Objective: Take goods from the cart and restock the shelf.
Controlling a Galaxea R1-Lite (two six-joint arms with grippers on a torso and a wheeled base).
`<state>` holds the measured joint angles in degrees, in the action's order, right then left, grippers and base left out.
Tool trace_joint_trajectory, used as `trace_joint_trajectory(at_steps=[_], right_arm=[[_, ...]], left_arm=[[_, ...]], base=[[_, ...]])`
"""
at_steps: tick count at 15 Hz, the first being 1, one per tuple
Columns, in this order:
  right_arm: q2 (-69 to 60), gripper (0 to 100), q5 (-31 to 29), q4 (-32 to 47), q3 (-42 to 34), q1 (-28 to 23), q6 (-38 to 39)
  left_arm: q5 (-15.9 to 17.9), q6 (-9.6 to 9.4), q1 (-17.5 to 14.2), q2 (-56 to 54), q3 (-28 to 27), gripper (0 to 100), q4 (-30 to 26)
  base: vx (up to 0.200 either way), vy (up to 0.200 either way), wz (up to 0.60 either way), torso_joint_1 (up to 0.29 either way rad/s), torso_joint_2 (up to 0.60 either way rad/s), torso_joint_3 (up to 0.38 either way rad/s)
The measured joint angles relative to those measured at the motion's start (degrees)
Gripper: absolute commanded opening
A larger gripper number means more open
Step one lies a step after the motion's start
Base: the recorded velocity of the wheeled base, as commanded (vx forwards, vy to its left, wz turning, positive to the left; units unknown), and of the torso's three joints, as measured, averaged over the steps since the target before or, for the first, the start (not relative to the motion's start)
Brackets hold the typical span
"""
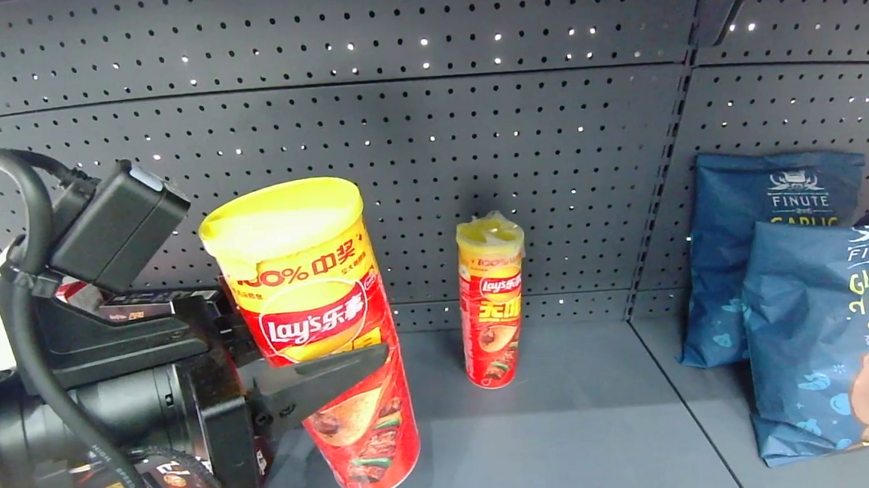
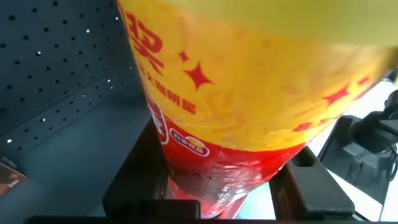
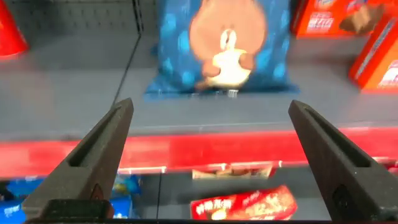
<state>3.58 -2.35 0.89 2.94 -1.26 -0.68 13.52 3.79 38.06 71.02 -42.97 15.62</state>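
A tall red and yellow chips can (image 1: 319, 326) leans a little over the front left of the grey shelf (image 1: 567, 432), its base at the shelf surface. My left gripper (image 1: 314, 372) is shut on it around the middle; the can (image 2: 249, 93) sits between the dark fingers (image 2: 314, 190) in the left wrist view. A second, smaller-looking chips can (image 1: 492, 302) stands upright farther back near the pegboard. My right gripper (image 3: 211, 155) is open with nothing between its fingers, in front of the shelf's red front edge (image 3: 205, 149).
Blue chip bags (image 1: 832, 325) with a bear print stand at the shelf's right; one bag (image 3: 224, 46) faces the right wrist. Orange boxes (image 3: 379, 43) lie beyond it. A perforated back panel (image 1: 427, 124) closes the shelf. Packets (image 3: 242, 205) lie on a lower level.
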Motion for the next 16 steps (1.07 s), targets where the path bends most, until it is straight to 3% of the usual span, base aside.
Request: trace_joint_trajectory(at_steps=[4, 6, 8, 11, 16], right_arm=[[13.4, 100, 6.2, 1.4, 17.8, 1.4, -3.6], [20.3, 100, 9.9, 1.8, 22.2, 4.0, -5.3], [26.8, 100, 11.5, 2.0, 24.3, 8.9, -6.4], [38.5, 100, 8.7, 1.0, 27.8, 19.2, -7.4], [59.0, 100, 5.7, -7.3, 34.5, 31.6, -6.8]], left_arm=[[0.0, -0.29, 0.6, 0.6, 0.2, 0, 0.1], [-0.1, -0.29, 0.6, 0.8, 0.2, 0, 0.1], [-1.0, -0.29, 0.4, 0.9, 0.3, 0, 0.0], [-1.3, -0.27, -0.1, 0.8, 0.7, 0, 0.0], [-1.4, -0.24, -1.4, 0.3, 2.0, 0, -0.1]], base=[[0.0, 0.0, 0.0, 0.0, 0.0, 0.0], [0.0, 0.0, 0.0, 0.0, 0.0, 0.0], [0.0, 0.0, 0.0, 0.0, 0.0, 0.0], [0.0, 0.0, 0.0, 0.0, 0.0, 0.0], [0.0, 0.0, 0.0, 0.0, 0.0, 0.0]])
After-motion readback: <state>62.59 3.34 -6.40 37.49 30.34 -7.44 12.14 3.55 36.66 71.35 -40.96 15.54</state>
